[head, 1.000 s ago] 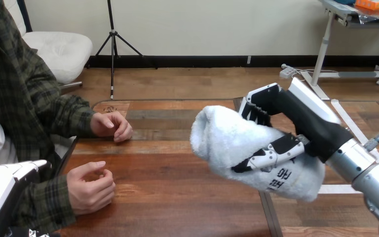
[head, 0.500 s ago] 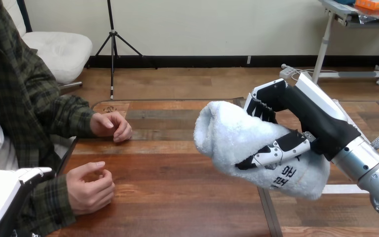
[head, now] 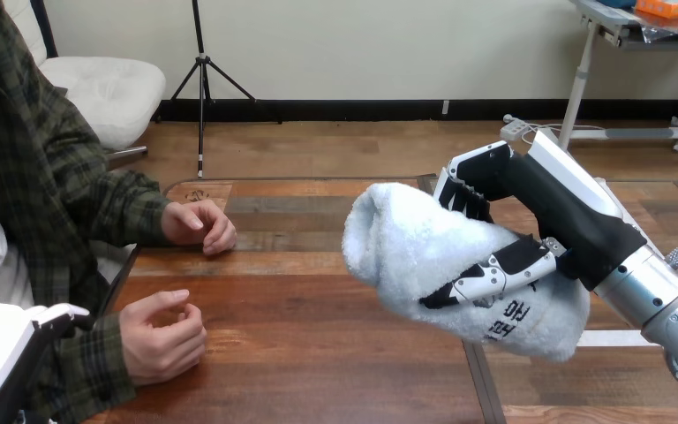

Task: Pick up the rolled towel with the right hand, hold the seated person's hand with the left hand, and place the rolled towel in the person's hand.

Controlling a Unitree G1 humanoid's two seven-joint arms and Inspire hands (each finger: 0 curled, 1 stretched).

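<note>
**Right robot hand carries the towel; the person's palm is not yet offered**

Right robot hand is clamped around the rolled towel, with its thumb across the near face and its fingers over the far side. This wrap-around grip suits a soft, bulky roll that would sag or unroll under a light pinch. The towel hangs in the air above the right half of the desk. Its rounded free end points left, towards the seated person, so that end would probably reach the person first.

The left robot hand sits low at the near left corner, just beside the person's sleeve. Whether it is open or closed cannot be told. It lies close to the person's near hand but apart from it. That hand rests on the desk, loosely curled with the palm turned inward, so it cannot receive anything yet. The person's far hand rests further back, also curled.

The pickup looks done, and the holding step seems to come next. The left robot hand would need to take and steady the near hand so that the palm opens. Keeping the towel well to the right leaves that space free for now.
</note>
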